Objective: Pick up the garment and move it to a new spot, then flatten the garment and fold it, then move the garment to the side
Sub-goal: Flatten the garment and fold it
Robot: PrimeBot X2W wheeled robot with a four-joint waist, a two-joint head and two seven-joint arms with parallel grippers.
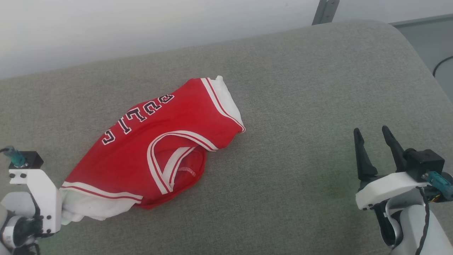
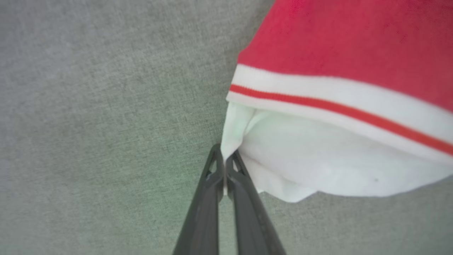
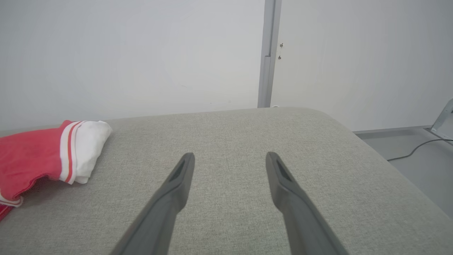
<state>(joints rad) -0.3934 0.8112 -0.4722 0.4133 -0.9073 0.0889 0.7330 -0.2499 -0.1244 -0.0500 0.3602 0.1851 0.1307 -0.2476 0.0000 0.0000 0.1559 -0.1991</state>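
Observation:
The garment [image 1: 155, 141], a red jersey with white striped trim and black lettering, lies crumpled on the grey cushion, stretching from the lower left toward the middle. Its white inside shows at both ends. My left gripper [image 2: 224, 156] is shut on the white edge of the garment [image 2: 318, 159] at its near left corner; in the head view that hand's white mount [image 1: 39, 202] hides the fingers. My right gripper [image 1: 371, 136] stands open over bare cushion at the lower right, well apart from the garment [image 3: 42, 159]. Its fingers [image 3: 180, 177] hold nothing.
The grey cushion [image 1: 300, 106] has wide free room right of the garment and rounds off at its far right edge. A pale wall with a grey metal post [image 3: 267, 53] rises behind it. Grey floor with a dark cable [image 3: 414, 150] lies past the right edge.

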